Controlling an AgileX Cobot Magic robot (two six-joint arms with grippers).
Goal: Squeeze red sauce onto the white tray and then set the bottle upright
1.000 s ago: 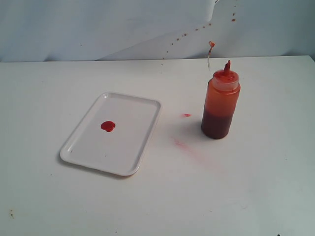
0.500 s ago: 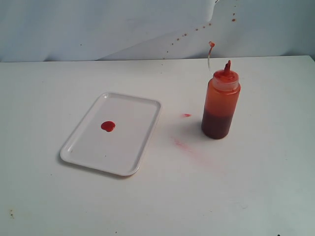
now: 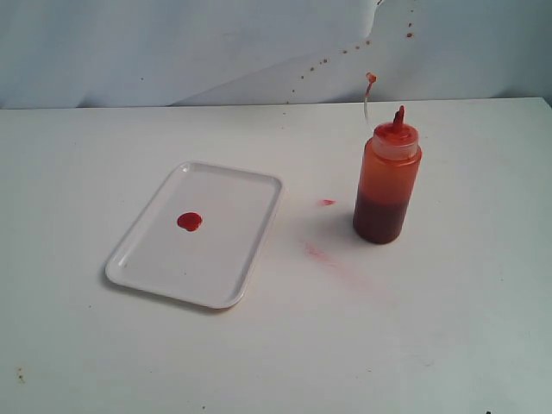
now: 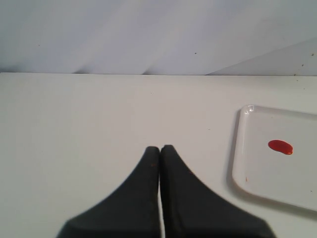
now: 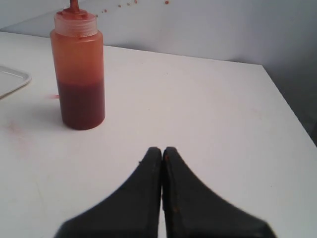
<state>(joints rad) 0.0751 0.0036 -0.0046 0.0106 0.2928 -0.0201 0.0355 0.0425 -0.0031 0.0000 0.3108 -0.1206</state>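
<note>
White table (image 3: 448, 345): carries all items. White tray (image 3: 220, 254): lies flat, left of centre. Bottle (image 3: 386, 185): stands upright on the table, right of the tray and apart from it, nozzle up, darker red fill in its lower part. Left gripper (image 4: 159, 148): fingers pressed together, holding nothing, apart from the tray. Right gripper (image 5: 162, 150): fingers likewise pressed together, empty, apart from the bottle. Red sauce (image 3: 189, 222): one round blob on the tray floor. Pinkish smears (image 3: 332, 259): on the table between tray and bottle.
</note>
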